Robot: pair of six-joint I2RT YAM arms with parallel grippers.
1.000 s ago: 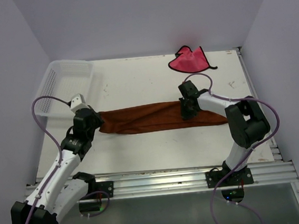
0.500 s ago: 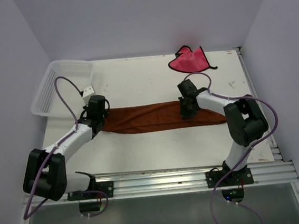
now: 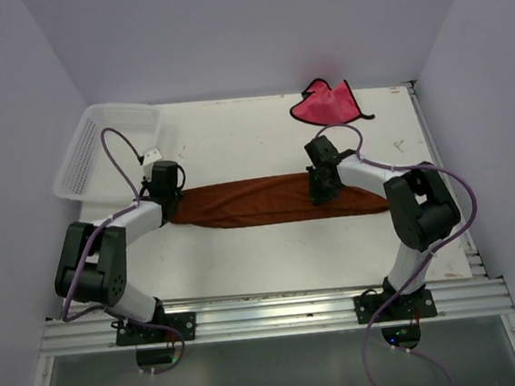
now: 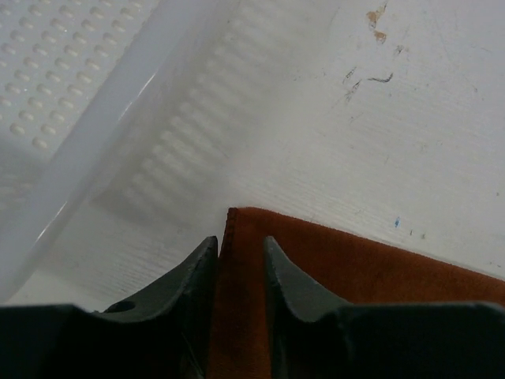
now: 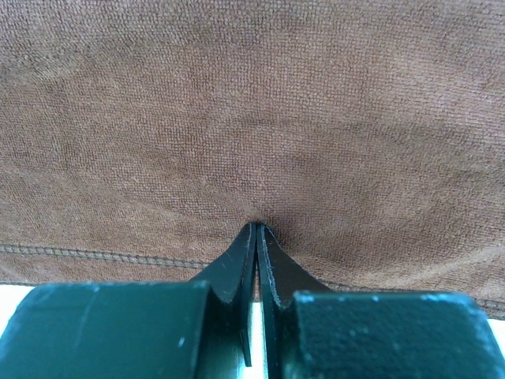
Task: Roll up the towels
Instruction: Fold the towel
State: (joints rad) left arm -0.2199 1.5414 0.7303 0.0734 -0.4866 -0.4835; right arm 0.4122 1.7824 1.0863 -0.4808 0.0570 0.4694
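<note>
The white desk [image 3: 245, 249] carries everything, with pale walls on three sides. At its far left corner is a white plastic mesh basket [image 3: 98, 144], which lies slanted and partly over the left edge of the desk. In the left wrist view its dotted wall [image 4: 63, 79] is just beyond the fingers.

The rust-orange-brown fuzzy towel [image 3: 258, 202] lies flat in the middle of the desk as a long narrow band. Its long axis goes from left to right, almost parallel to the near edge. The left end points toward the basket, and the right end reaches under the right arm. A stitched hem runs along its near side [image 5: 118, 254].

The bright pink-red towel with dark edging [image 3: 324, 104] is at the far right of the desk, well apart from the other one. It lies in a loose crumpled shape, and its small dark loop points to the right.

The left end effector [image 3: 169, 201] is at the left end of the rust-orange-brown fuzzy towel [image 4: 355, 268]. Its fingers [image 4: 193, 272] are a little apart, with the towel's corner in the narrow gap between them. I cannot tell whether they press the cloth.

The right end effector [image 3: 319, 192] is on the right half of the same towel. Its fingers [image 5: 241, 253] are closed to a thin slit, and the cloth puckers at their tips, so a small pinch of towel is caught there.
</note>
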